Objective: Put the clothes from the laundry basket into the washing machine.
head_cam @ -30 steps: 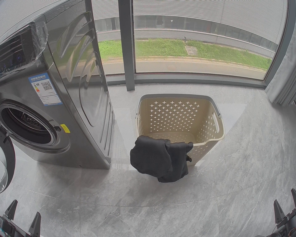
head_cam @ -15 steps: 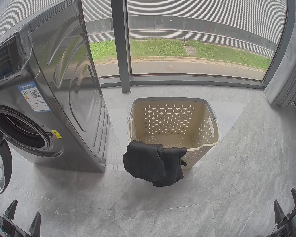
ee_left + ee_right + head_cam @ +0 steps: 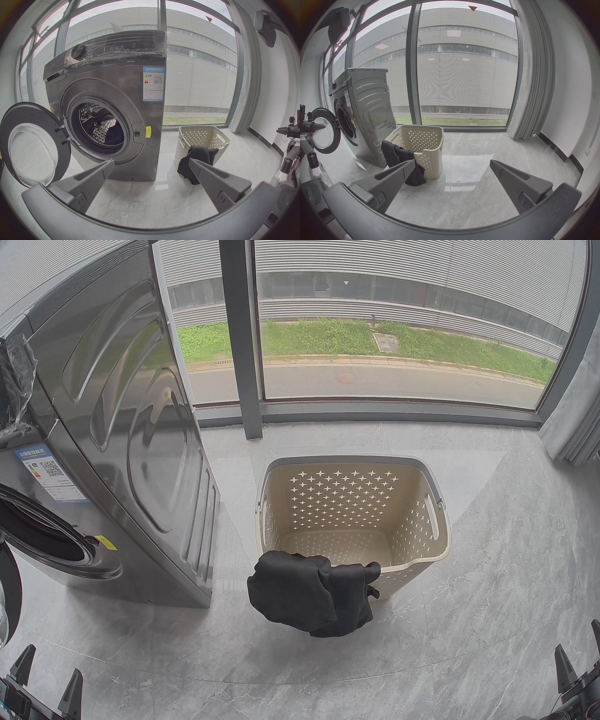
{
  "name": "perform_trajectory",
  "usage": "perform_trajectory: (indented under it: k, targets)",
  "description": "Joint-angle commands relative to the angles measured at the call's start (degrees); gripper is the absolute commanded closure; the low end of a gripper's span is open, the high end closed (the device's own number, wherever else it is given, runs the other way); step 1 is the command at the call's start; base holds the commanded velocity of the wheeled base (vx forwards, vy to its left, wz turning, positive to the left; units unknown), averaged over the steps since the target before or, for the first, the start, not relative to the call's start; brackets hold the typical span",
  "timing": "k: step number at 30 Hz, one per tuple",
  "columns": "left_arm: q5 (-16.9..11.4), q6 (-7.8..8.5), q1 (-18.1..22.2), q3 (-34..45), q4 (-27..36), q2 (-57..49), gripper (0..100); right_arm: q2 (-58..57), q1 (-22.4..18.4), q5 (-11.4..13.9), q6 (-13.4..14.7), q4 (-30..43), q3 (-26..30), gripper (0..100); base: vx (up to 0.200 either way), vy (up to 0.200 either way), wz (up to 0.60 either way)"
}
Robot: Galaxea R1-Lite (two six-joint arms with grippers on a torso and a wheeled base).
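One dark garment (image 3: pixel 309 593) drapes over the basket's (image 3: pixel 350 459) near rim, ahead, roughly midway between left hand (image 3: pixel 51 662) and right hand (image 3: pixel 577 637); both spread, empty.

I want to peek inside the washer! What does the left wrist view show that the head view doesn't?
Left wrist view: it faces the washing machine front-on, so you see into its dark drum, the whole round door swung open, and the control knob.
Head view: it looks down into the laundry basket, whose floor is bare, and takes in the road outside.
Both: the machine, the basket, and the black clothes draped over its near rim.
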Motion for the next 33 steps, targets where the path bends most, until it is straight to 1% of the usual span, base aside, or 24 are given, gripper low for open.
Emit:
perform_trajectory:
  k: [1,3,4,7,8,9,11,13,14,15,16,17,18,19,21,22,23,24,25,26,27,28,30,33]
  targets:
    - [0.03,-0.04,0.01,0.84,0.0,-0.49,0,-0.05,-0.02,0.25,0.0,-2.39,-4.09,0,0.0,0.0,0.0]
    - [0.03,-0.04,0.01,0.84,0.0,-0.49,0,5.23,0.33,-0.01,0.62,-3.19,-12.7,0,0.0,0.0,0.0]
    - [0.03,0.05,0.01,0.84,0.0,-0.49,0,9.01,0.94,-0.01,1.06,-3.19,-14.98,0,0.0,0.0,0.0]
    - [0.03,0.05,0.01,0.84,0.0,-0.49,0,16.56,3.05,0.25,3.87,-3.01,-14.81,0,0.0,0.0,0.0]
    - [0.03,0.05,0.01,0.84,0.0,-0.49,0,20.26,4.37,0.78,5.63,-2.83,-13.49,0,0.0,0.0,0.0]
    - [-0.06,0.05,0.01,0.84,0.0,-0.49,0,25.88,5.87,1.31,6.68,-3.27,-12.0,0,0.0,0.0,0.0]
    - [-0.06,0.13,0.01,0.84,0.0,-0.49,0,33.53,7.54,1.92,7.39,-3.8,-11.56,0,0.0,0.0,0.0]
    - [0.03,0.05,0.01,0.84,0.0,-0.49,0,38.36,8.77,2.45,7.56,-4.5,-11.56,0,0.0,0.0,0.0]
    - [0.03,-0.04,0.01,0.84,0.0,-0.49,0,44.43,10.35,2.54,7.56,-6.44,-11.56,0,0.0,0.0,0.0]
    - [-0.06,0.05,0.01,0.84,0.0,-0.49,0,47.59,11.4,2.54,7.65,-8.19,-11.64,0,-0.2,0.0,0.0]
    - [-0.06,0.05,0.01,0.84,0.0,-0.49,0,48.12,11.58,2.54,7.65,-8.55,-11.64,0,-0.2,0.0,0.0]
    - [0.03,0.05,0.01,0.84,0.0,-0.49,0,52.07,13.25,2.54,7.83,-11.53,-11.64,0,-0.2,0.0,0.0]
    - [0.03,-0.04,0.01,0.84,0.0,-0.49,0,57.52,15.97,2.36,9.06,-16.19,-11.91,0,0.0,0.0,0.0]
    - [0.03,-0.04,0.01,0.84,0.0,-0.4,0,60.51,17.38,2.01,10.37,-18.83,-12.17,0,0.0,0.0,0.0]
    - [0.03,0.05,0.01,0.84,0.0,-0.49,0,67.19,20.02,1.31,14.07,-24.19,-13.67,0,0.0,0.0,0.0]
    - [0.03,0.05,0.01,0.84,0.0,-0.49,0,67.19,20.02,1.31,14.07,-24.19,-13.67,0,0.0,0.0,0.0]
    - [-0.06,0.05,0.01,0.84,0.0,-0.49,0,72.99,22.56,-0.45,17.23,-27.44,-15.51,0,0.0,0.0,0.0]
    - [0.03,0.05,0.01,0.84,0.0,-0.4,0,74.22,23.18,-1.15,17.85,-28.06,-16.04,0,0.0,0.0,0.0]
    - [0.03,0.05,0.01,0.84,0.0,-0.4,0,74.22,23.18,-1.15,17.85,-28.06,-16.04,0,0.0,0.0,0.0]
    - [0.03,0.05,0.01,0.84,0.0,-0.49,0,78.7,25.2,-2.91,19.34,-28.5,-18.41,0,0.0,0.0,0.0]
    - [0.03,0.05,0.01,0.84,0.0,-0.49,0,78.7,25.2,-2.91,19.34,-28.5,-18.41,0,0.0,0.0,0.0]
    - [0.03,-0.04,0.01,0.84,0.0,-0.49,0,82.04,26.7,-3.26,19.95,-28.59,-20.26,0,0.0,0.0,0.0]
    - [0.03,-0.04,0.01,0.84,0.0,-0.49,0,85.21,28.45,-3.44,20.66,-28.85,-22.02,0,0.0,0.0,0.0]
    - [0.03,-0.04,0.01,0.84,0.0,-0.49,0,89.25,30.04,-3.53,22.15,-28.85,-24.83,0,0.0,0.0,0.0]
